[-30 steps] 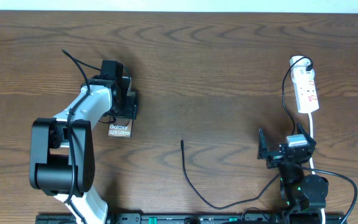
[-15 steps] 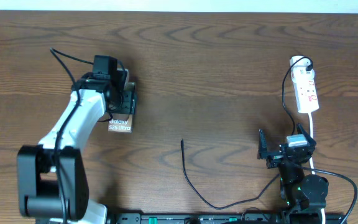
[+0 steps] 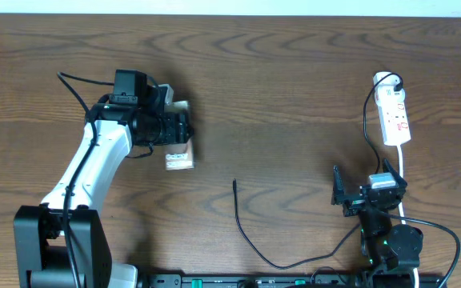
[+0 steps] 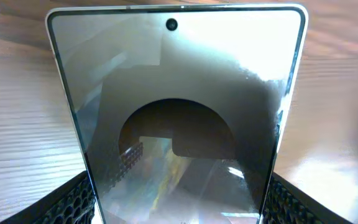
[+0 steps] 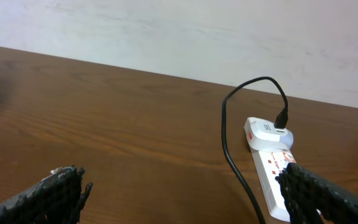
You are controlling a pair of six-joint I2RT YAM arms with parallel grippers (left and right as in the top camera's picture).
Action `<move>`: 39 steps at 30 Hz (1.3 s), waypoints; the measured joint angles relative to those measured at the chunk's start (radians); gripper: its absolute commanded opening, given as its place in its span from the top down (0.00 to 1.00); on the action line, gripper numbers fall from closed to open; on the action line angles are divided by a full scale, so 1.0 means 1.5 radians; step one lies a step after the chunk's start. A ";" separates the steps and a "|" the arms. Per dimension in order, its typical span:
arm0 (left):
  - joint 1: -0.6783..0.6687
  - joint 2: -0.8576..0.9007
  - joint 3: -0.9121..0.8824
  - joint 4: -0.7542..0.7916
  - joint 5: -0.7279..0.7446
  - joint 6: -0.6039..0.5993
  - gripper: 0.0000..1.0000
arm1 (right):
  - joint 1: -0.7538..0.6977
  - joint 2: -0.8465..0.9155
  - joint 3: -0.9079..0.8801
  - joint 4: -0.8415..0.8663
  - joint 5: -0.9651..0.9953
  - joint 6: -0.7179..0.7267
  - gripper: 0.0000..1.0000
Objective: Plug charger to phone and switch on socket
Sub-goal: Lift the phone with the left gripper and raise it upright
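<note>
Overhead: the left gripper (image 3: 174, 128) is clamped across the phone (image 3: 179, 158), left of the charger (image 3: 235, 186) tip lying loose on the table (image 3: 294, 80); the socket (image 3: 394, 118) sits far right. Left wrist: fingers (image 4: 73, 198) pinch the phone's edges. Right wrist: the right gripper (image 5: 182, 186) gapes wide, empty, facing the socket

The charger (image 3: 238, 212) lies on the counter (image 3: 278, 72), with its plug tip (image 3: 234, 185) near the middle. From the plug tip, the cable runs forward and then right. The phone (image 3: 179, 158) is left of the tip and slightly behind it, between the left tool's (image 3: 176, 128) fingers. The right tool (image 3: 344, 200) stands well right of the tip. The socket (image 3: 395, 118) lies farther right and behind it.
</note>
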 measured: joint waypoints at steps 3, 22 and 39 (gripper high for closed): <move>0.000 0.000 0.000 0.009 0.079 -0.035 0.93 | 0.000 0.000 0.000 0.000 0.000 0.000 0.01; 0.000 0.000 0.000 0.326 0.560 -0.611 0.93 | 0.000 0.000 0.000 0.000 0.000 0.000 0.01; 0.019 0.000 0.000 0.455 0.593 -1.075 0.93 | 0.000 0.000 0.000 0.000 0.000 0.000 0.01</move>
